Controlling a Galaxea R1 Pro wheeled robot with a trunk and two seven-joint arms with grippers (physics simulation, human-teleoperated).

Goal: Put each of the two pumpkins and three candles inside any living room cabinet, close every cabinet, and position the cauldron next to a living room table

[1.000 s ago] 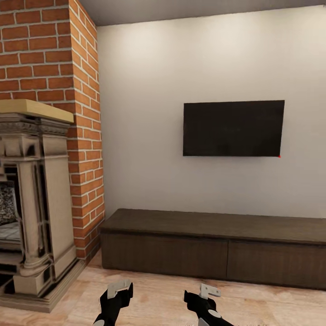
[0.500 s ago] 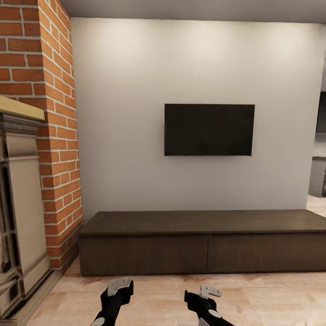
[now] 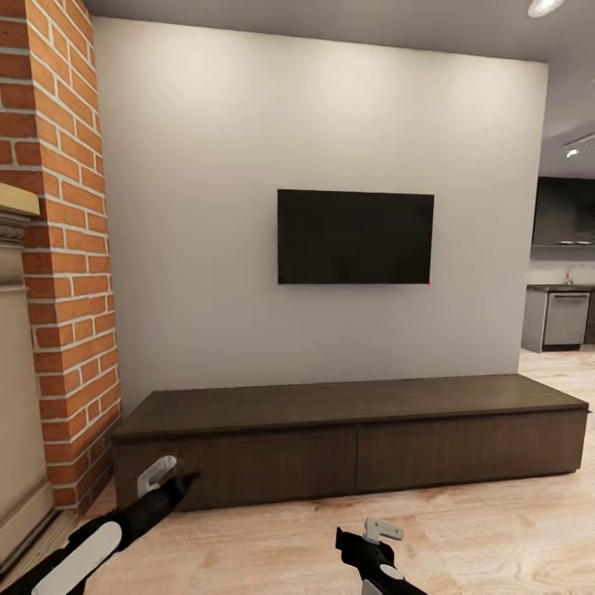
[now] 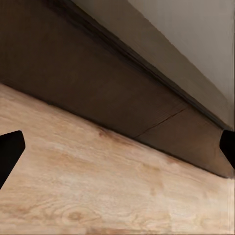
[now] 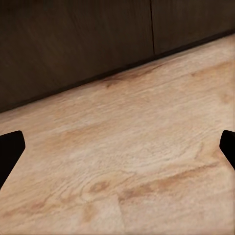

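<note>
While the head view looks straight at the far wall, the cabinet runs long and low across the room, both wide drawer fronts flush and shut as far as I can see. Its right end reaches the opening into a kitchen area, which is dim and too small to read much detail from.

Left gripper is raised out in front of the cabinet's left end, its tip overlapping the left drawer front in the picture, though I honestly can't tell if it's touching or just close. In the left wrist view its two dark fingertips sit at opposite edges of the picture with bare wood floor and the cabinet base between them, so it's spread wide with nothing in it.

Right gripper hangs low, well back from the cabinet, roughly opposite the seam between the two drawers. Most of that arm is cut off at the frame edge. Its wrist view gives the same story: fingertips far apart, only floor between.

Above the cabinet there's a black TV on the wall. Left of the left gripper, a brick column and a sliver of pale fireplace surround, mostly cropped.
</note>
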